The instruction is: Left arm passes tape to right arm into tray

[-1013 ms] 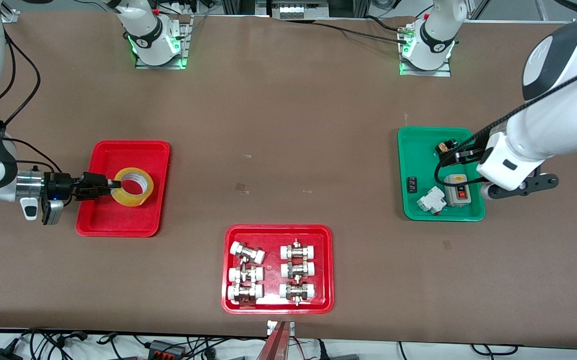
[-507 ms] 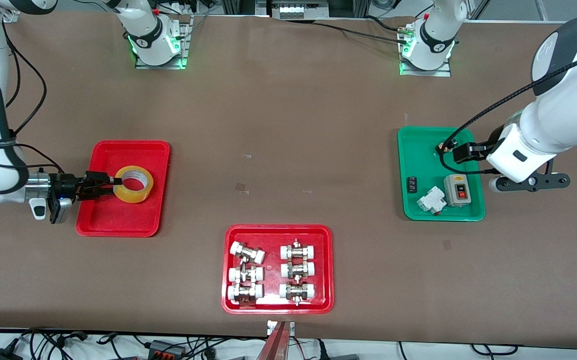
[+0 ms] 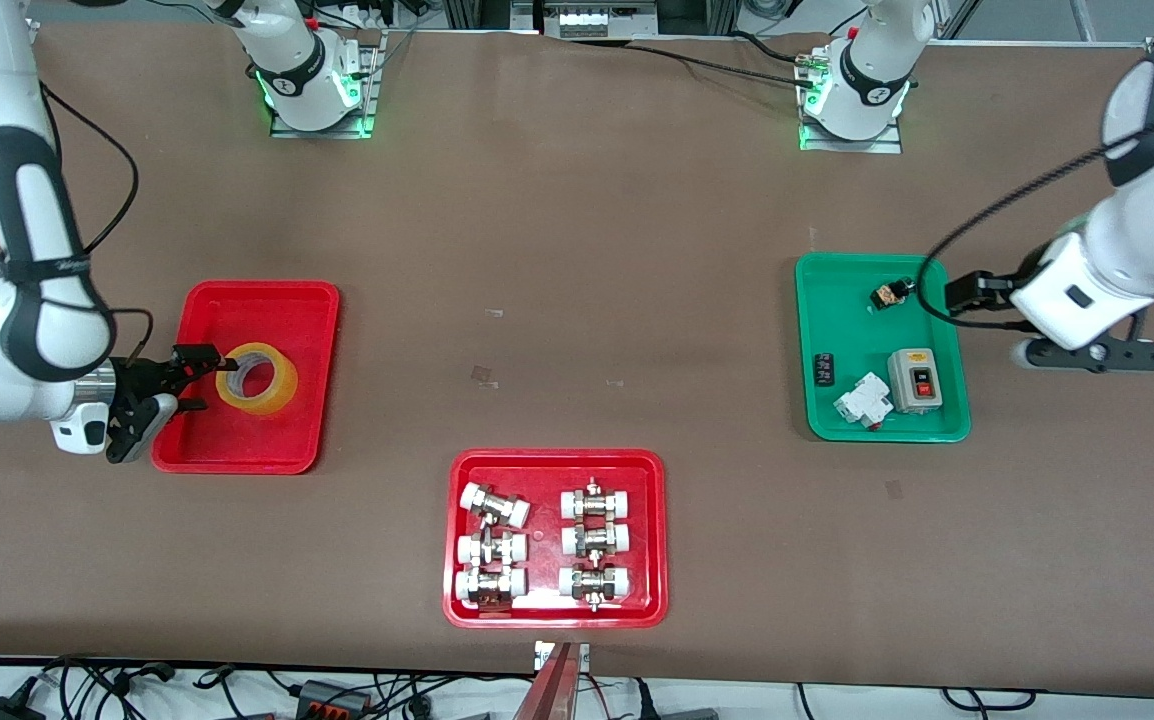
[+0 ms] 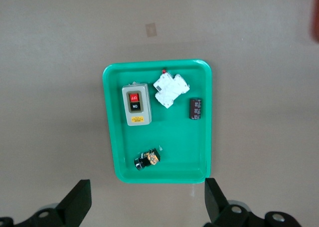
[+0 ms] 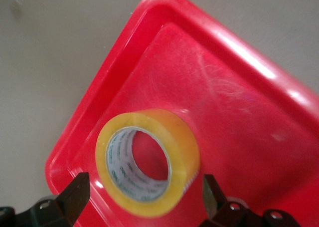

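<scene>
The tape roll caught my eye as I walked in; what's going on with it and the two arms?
The tape lies in the plain red tray, at the right arm's end of the table. The right gripper is open at the roll, one finger on each side, not gripping it. The left gripper, also open and empty, hangs near the green tray of electrical parts. The tape looks delivered.

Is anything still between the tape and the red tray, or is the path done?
Nothing visible stands in the way: the tape already lies in the plain red tray. The right gripper is open beside it, over the tray's edge. The left gripper, open, waits above the green tray.
</scene>
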Controlling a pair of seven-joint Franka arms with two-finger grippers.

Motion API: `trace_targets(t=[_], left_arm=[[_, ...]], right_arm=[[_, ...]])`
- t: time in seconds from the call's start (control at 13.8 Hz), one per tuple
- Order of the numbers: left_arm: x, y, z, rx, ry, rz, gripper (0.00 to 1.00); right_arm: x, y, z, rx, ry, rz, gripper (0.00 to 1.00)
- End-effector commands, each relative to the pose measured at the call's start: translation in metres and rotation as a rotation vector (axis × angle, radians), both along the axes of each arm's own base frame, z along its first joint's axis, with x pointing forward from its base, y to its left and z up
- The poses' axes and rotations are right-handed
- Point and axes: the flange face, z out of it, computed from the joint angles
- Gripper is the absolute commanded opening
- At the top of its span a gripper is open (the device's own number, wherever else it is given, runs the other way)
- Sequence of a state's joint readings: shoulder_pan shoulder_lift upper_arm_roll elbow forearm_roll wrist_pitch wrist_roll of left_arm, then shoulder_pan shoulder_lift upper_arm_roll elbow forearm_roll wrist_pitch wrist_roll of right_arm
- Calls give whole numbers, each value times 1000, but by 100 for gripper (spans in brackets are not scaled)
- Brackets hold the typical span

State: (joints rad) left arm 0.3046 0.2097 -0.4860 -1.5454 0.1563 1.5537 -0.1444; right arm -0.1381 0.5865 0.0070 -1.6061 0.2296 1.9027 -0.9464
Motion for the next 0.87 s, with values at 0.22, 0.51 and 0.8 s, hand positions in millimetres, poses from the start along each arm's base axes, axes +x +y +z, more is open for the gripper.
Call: trace_targets(t=[0.22, 0.51, 0.8], left_arm=[[10, 32, 5, -75, -36, 95, 100], [18, 23, 20, -26, -30, 202, 100], [-13, 21, 35, -39, -58, 107, 100]], right_arm=[[-26, 82, 155, -293, -37, -193, 100], [-69, 123, 257, -361, -67, -420, 100], [-94, 120, 322, -356, -108, -552, 100]])
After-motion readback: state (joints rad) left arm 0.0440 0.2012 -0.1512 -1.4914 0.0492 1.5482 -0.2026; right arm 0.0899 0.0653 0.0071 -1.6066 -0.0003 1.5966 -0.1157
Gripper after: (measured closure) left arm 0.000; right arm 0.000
